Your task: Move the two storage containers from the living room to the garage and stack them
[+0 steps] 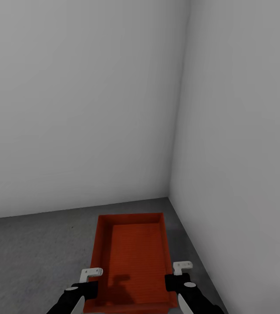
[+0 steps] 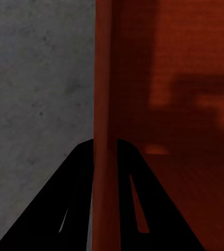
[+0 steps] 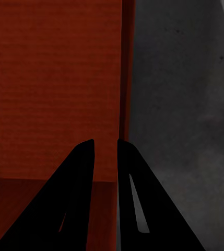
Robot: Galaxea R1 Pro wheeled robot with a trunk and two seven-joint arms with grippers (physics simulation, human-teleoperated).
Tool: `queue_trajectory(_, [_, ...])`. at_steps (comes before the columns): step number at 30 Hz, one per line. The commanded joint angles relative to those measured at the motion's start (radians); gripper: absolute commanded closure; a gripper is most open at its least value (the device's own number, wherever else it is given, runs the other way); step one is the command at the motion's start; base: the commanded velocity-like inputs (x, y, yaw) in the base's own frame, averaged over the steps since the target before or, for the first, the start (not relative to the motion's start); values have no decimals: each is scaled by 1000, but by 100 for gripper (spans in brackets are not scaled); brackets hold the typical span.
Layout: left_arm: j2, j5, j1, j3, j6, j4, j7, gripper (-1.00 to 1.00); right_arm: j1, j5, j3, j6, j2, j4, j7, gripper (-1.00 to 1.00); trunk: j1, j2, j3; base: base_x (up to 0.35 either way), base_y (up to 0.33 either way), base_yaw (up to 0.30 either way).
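1. We count one storage container (image 1: 133, 257), an orange-red open-top rectangular bin, in the head view; whether a second one sits nested beneath it we cannot tell.
2. The container is near the corner where two plain grey-white walls (image 1: 83, 109) meet, over the dark grey concrete floor (image 1: 31, 257). Whether it rests on the floor or is held just above it we cannot tell.
3. We see nothing inside the container, only a shadow across its ribbed bottom.
4. We find no brand, label or writing on it.
5. Our left end effector (image 2: 105, 144) straddles the container's left long wall, one black finger inside and one outside, closed onto that wall.
6. Our right end effector (image 3: 105, 142) straddles the right long wall the same way, fingers narrowly apart with the wall between them, gripping it.
7. Both end effectors hold the container at its near end.
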Motion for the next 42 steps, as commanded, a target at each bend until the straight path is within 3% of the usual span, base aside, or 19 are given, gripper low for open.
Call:
queue_trajectory(1, [1, 26, -1, -9, 0, -38, 9, 100, 0, -22, 9, 4, -1, 0, -5, 100, -4, 7, 2, 0, 0, 0])
queue_trajectory(42, [1, 26, -1, -9, 0, -38, 9, 100, 0, -22, 9, 4, -1, 0, -5, 100, -161, 294, 131, 0, 0, 0])
